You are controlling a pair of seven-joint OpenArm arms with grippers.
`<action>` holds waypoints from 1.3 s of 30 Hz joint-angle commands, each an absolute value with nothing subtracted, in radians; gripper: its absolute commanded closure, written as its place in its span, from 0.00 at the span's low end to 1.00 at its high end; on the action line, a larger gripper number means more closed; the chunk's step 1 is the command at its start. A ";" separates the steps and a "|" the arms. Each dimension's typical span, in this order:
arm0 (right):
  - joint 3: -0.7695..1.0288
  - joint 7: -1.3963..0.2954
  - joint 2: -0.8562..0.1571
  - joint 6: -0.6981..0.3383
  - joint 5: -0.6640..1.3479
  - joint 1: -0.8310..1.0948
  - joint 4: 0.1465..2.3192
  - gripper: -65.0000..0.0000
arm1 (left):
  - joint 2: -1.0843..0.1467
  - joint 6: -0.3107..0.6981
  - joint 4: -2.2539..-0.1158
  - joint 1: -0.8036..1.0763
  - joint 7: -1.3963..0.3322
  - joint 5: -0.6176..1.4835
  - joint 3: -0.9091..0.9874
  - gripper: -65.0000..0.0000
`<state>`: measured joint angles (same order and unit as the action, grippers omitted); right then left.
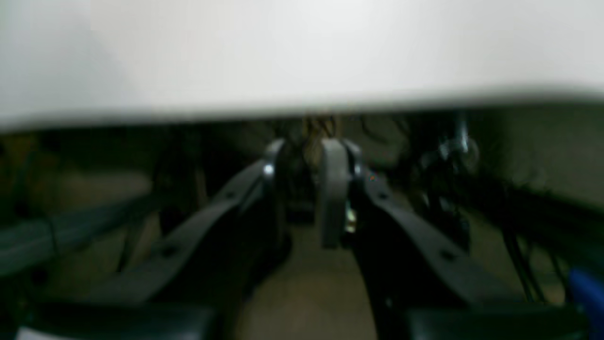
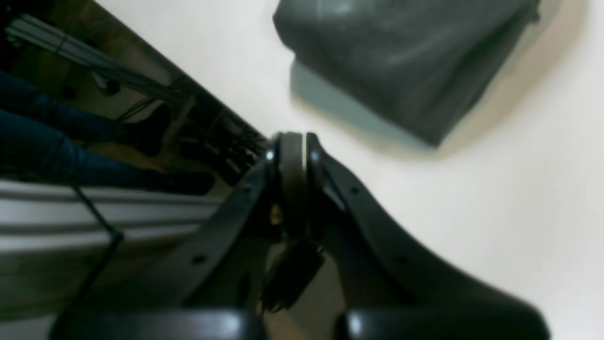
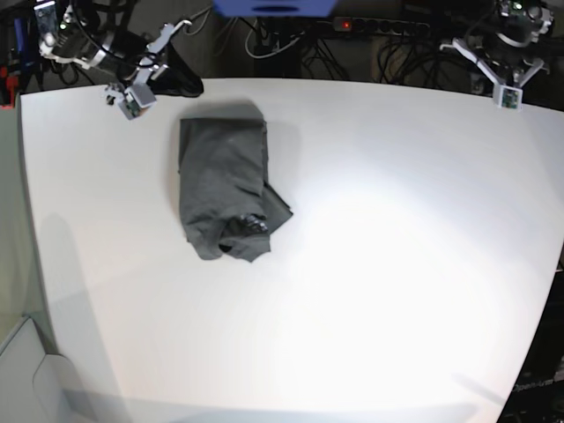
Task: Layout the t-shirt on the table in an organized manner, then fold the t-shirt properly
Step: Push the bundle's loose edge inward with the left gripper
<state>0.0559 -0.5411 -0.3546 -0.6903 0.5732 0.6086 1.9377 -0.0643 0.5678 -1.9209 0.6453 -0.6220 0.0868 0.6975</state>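
Lengthwise, folded t-shirt [image 3: 225, 189] on table [image 3: 370, 264], long axis near-to-far (slightly tilted)

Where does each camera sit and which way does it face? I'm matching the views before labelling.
Left wrist: on the left arm, looking along the left gripper at the table edge, with clutter beneath; its jaws stand slightly apart, empty.
Right wrist: on the right arm, over the table edge; the shut right gripper points toward the t-shirt.
Base: overhead, looking down on the table; both arms show at the far edge.
Shared: right wrist and base both show the t-shirt.
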 commanded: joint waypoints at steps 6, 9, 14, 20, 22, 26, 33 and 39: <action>0.053 -0.550 -0.363 -0.698 0.596 0.433 1.971 1.00 | -0.061 0.562 -1.985 0.503 -0.639 0.093 0.700 0.81; 0.053 -0.677 -0.358 -0.698 0.595 0.302 1.965 1.00 | -0.064 0.562 -1.985 0.384 -0.759 0.091 0.673 0.81; 0.056 -0.791 -0.343 -0.698 0.595 0.111 1.844 1.00 | -0.044 0.562 -1.977 0.209 -0.914 0.101 0.578 0.77; 0.051 -0.779 -0.344 -0.698 0.595 0.045 1.629 1.00 | 0.065 0.559 -1.963 0.130 -0.924 0.097 0.412 0.41; 0.047 -0.725 -0.344 -0.698 0.595 0.045 1.583 1.00 | 0.107 0.559 -1.920 0.108 -0.923 0.099 0.357 0.32; -0.010 -0.650 -0.357 -0.698 0.582 0.045 1.501 1.00 | 0.157 0.558 -1.819 0.070 -0.880 0.101 0.275 0.30; -0.035 -0.561 -0.315 -0.698 0.404 0.045 1.405 1.00 | 0.157 0.549 -1.592 0.021 -0.710 0.101 0.173 0.31; -0.035 -0.510 -0.285 -0.698 0.325 0.044 1.356 1.00 | 0.157 0.395 -1.448 -0.025 -0.630 0.101 0.170 0.87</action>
<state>-0.0345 -0.4789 -0.2825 -0.7021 0.3630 0.0475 1.3544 0.1497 0.3817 -1.4292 -0.0059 -0.6579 0.0845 0.1726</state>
